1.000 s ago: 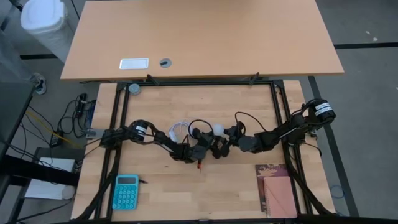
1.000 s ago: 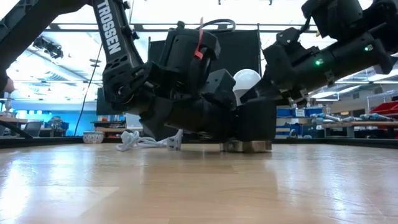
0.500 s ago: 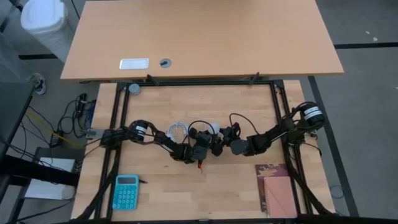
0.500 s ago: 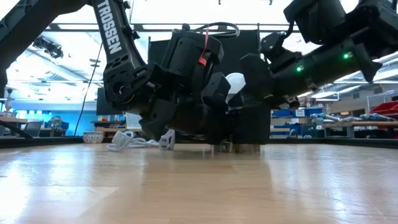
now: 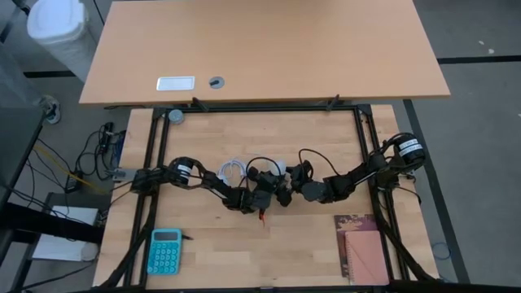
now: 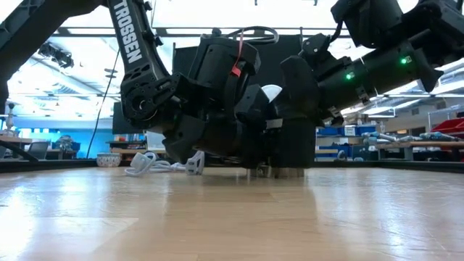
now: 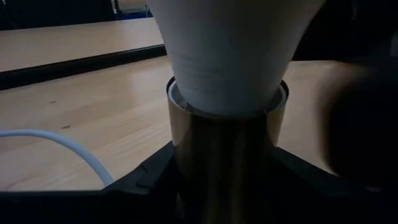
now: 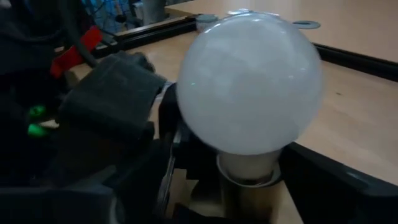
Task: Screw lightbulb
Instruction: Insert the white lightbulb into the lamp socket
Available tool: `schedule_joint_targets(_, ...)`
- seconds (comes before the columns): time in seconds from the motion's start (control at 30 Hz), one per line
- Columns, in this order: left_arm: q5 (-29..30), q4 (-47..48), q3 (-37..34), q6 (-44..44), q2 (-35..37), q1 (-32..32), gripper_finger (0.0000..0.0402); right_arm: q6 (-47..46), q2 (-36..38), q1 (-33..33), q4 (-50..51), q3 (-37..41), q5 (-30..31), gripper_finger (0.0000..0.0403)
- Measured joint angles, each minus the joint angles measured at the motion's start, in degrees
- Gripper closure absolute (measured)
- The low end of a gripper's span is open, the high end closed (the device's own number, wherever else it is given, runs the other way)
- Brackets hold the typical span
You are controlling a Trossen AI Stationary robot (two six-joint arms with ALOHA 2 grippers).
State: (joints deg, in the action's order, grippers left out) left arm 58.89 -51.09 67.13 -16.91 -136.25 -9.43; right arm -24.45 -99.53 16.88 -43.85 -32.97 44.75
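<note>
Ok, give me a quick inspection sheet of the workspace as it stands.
Surface: wooden table, bare around the arms.
Job's things: bulb upright, its neck in the socket.
Clutter: calculator near left; notebook near right; round object at far edge.
Grippers: left gripper shut on the socket; right gripper at the bulb, grip not visible.
Cables: white cable coiled by the left arm.
Surroundings: second desk beyond; bin at far left.

Both arms met low at table centre; left gripper (image 5: pixel 262 198) clamped, right gripper (image 5: pixel 291 183) jaws spread apart.
</note>
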Motion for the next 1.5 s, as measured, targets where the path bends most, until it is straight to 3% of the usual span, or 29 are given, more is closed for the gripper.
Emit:
schedule_joint_targets(0.17,-2.9,0.1,0.0,0.4,0.0,-0.5,0.0204,1.4,2.6,0.6,1.3,1.9,-2.5,0.0061)
schedule_joint_targets(0.33,-10.3,-2.0,-1.2,2.9,0.1,-0.5,0.0204,1.2,8.9,0.9,1.2,7.8,-8.1,0.0059)
schedule_joint_targets(0.57,-27.7,-11.1,-6.3,9.5,0.2,-0.2,0.0204,4.3,15.2,1.8,0.7,14.0,-16.9,0.0072)
schedule_joint_targets(0.83,-52.0,-15.1,-8.9,14.3,0.3,2.0,0.0204,13.0,15.1,3.1,0.3,16.2,-17.9,0.0088)
schedule_joint_targets(1.17,-71.7,-16.4,-8.9,13.6,0.3,5.3,0.0204,18.2,15.5,2.7,-2.8,16.4,-24.2,0.0096)
schedule_joint_targets(1.33,-78.4,-17.0,-9.0,13.9,0.2,6.1,0.0204,20.1,15.2,1.5,-6.2,16.4,-28.9,0.0097)
schedule_joint_targets(1.5,-80.4,-17.2,-9.0,14.8,0.2,6.6,0.0204,20.9,14.4,-0.4,-9.9,16.4,-32.9,0.0097)
